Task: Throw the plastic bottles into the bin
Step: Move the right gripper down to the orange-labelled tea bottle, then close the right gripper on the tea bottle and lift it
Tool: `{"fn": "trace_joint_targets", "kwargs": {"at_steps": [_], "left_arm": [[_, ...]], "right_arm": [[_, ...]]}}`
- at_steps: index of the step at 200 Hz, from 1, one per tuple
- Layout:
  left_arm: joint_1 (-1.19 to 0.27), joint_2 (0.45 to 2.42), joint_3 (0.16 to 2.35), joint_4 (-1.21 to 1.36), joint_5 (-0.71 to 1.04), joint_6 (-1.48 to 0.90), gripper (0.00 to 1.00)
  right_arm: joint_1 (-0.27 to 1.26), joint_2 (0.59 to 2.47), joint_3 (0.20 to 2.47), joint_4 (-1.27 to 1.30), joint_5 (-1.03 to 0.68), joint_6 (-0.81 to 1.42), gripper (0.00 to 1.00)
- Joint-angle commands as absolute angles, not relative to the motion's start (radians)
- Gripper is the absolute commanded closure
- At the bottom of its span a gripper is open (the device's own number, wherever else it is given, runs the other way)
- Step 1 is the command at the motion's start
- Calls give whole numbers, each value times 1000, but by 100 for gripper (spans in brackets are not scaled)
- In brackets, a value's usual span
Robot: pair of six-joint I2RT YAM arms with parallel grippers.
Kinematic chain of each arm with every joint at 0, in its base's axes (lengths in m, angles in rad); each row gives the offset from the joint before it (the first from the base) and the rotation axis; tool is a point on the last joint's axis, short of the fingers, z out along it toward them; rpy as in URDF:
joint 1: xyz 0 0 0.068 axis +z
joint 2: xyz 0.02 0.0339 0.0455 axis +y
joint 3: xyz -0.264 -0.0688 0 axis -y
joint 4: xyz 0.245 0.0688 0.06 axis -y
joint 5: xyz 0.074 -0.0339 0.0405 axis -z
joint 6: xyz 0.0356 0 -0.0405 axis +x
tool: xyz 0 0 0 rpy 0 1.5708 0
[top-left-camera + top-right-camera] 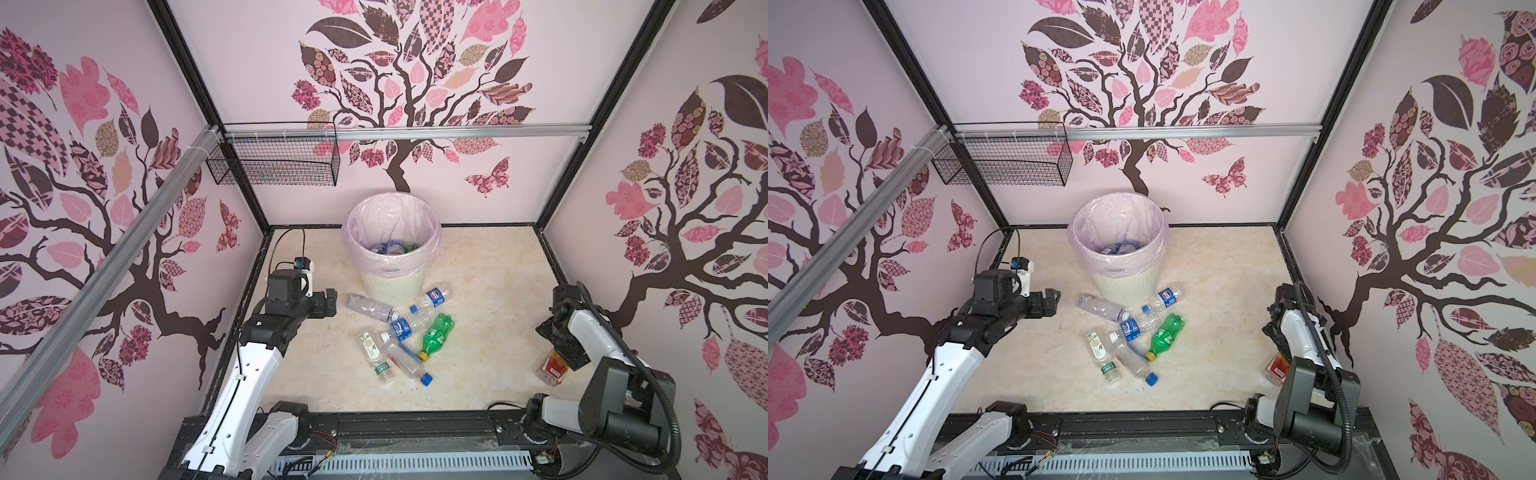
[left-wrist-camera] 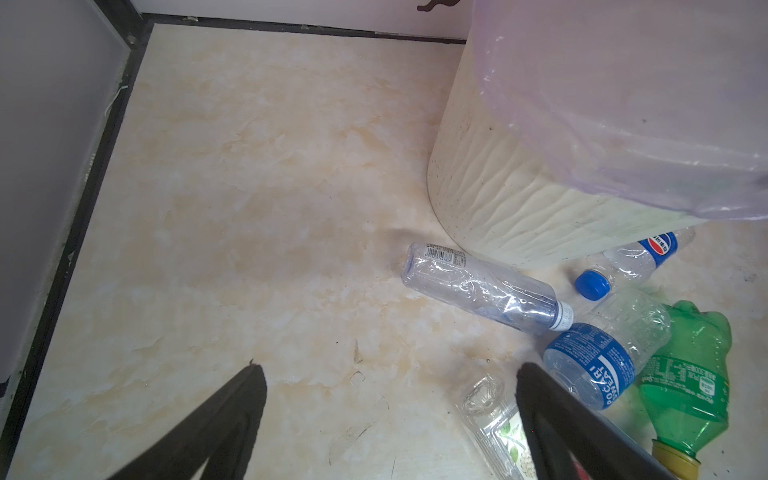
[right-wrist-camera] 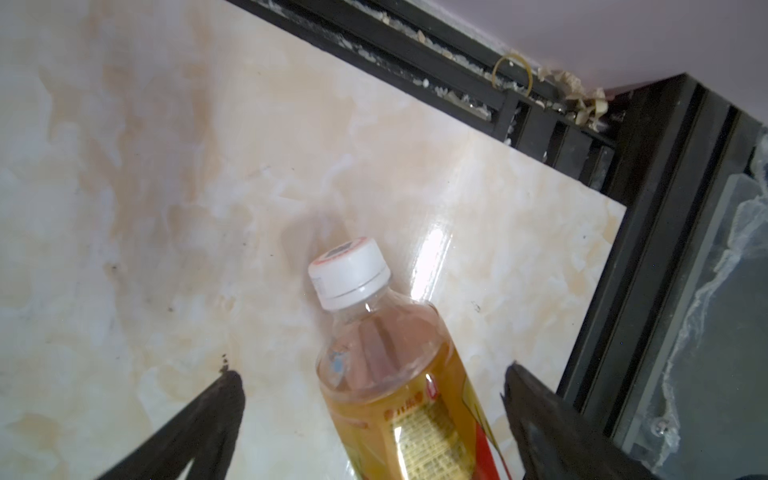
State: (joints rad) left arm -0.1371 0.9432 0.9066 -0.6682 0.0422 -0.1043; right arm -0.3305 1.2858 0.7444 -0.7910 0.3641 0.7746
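Cable duct [image 1: 399, 461] along the bottom edge; above it both hands hang spread, gripping nothing.

At lower right of a top view the right hand [image 3: 372, 370] straddles the squat red-labelled bottle [image 1: 552, 370], which seems to lie on the counter [image 1: 490, 291], fingers wide either side without touching: that pickup looks like the step in hand. Next it would need to sink, pinch the body below the white cap [image 3: 351, 274], lift and carry to the bin [image 1: 390, 289] at upper centre, where some bottles [image 1: 390, 248] already sit. The left hand [image 1: 334, 302] points at the clear bottle [image 1: 370, 306] by the bin's foot; more lie heaped at centre.
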Motion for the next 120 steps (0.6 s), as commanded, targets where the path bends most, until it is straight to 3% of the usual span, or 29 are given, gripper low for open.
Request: {"fn": "trace_joint_targets", "kwargs": {"at_steps": [1,71,120], "left_arm": [[-133,946,958,-666,45,-106,2],[-133,923,965,-684,38,-110,2],[-133,910,961,-691,37,-115,2]], "right_arm": [[-337,1265,730,-782,326,795,0],[-337,1244,603,-676,186,804,1],[-337,1224,591,-642,177,779,13]]}}
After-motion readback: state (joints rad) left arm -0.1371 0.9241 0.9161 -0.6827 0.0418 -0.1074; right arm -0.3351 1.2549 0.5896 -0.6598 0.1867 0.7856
